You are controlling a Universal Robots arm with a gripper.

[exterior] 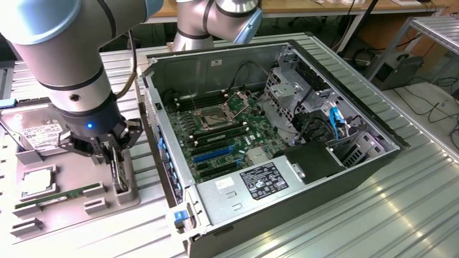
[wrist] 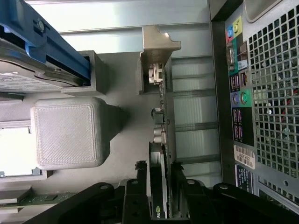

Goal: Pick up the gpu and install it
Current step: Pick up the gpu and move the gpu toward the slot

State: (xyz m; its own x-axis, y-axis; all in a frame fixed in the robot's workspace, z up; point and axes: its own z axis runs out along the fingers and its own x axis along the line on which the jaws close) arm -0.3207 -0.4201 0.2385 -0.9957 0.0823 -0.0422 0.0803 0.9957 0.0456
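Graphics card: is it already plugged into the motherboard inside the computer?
No, the graphics card stands on edge in the grey holder, outside the computer case.

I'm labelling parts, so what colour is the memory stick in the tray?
The memory stick is green, best seen in the exterior view.

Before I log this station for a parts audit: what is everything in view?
gpu: one, black, upright in a tray slot
tray: one, grey, exterior view's left
hard drive: one, silver with white label, on the tray, exterior view's left edge
memory stick: one, green, lying in the tray
chip: one, silver, in the tray by the stick
case: one, dark, open, exterior view's middle
motherboard: one, green, inside the case
power supply: one, silver, case's near end
cable: at least one, blue, inside the case
table: one, silver slats, under everything
arm: one, grey, its end down over the gpu
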